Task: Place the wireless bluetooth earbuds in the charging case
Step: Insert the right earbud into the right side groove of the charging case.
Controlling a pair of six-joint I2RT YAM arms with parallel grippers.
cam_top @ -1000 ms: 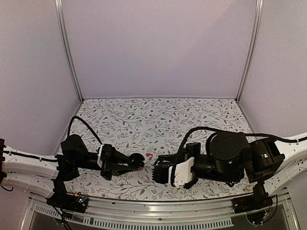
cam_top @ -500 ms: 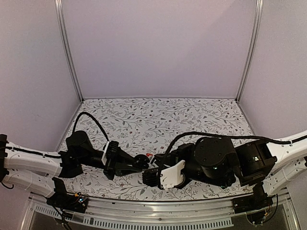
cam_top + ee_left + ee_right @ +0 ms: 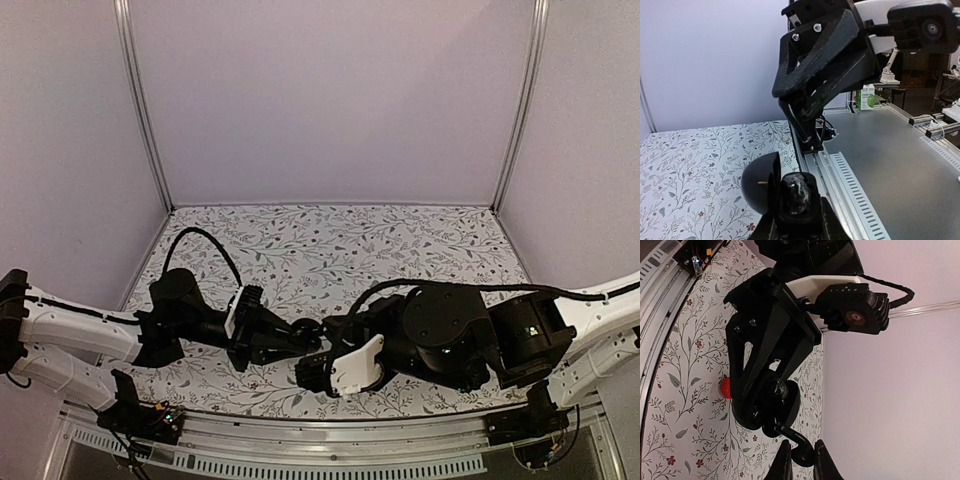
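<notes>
- Grips a round, glossy black plastic charging case (image 3: pixel 760 186) in the left gripper (image 3: pixel 797 222), fingers clamped on either side of its base.
- Holds that case high over the grey floral-patterned worktop (image 3: pixel 400 250), near the front middle, with the lid swung open and standing beside the base.
- Shows, in the left wrist view, a dark lump seated in the open base; cannot tell what it is.
- Pinches a tiny black rounded earbud (image 3: pixel 801 452) between the fingers of the right gripper (image 3: pixel 801 462), which are drawn in tight on it.
- Keeps this black earbud right next to the open case; cannot tell whether touching it.
- Leaves a bright red rounded earbud (image 3: pixel 726 388) lying on the worktop, outside the case and just beside the left gripper's fingers.
- Brings the two grippers tip to tip in the top view, right gripper nearer the front edge.
</notes>
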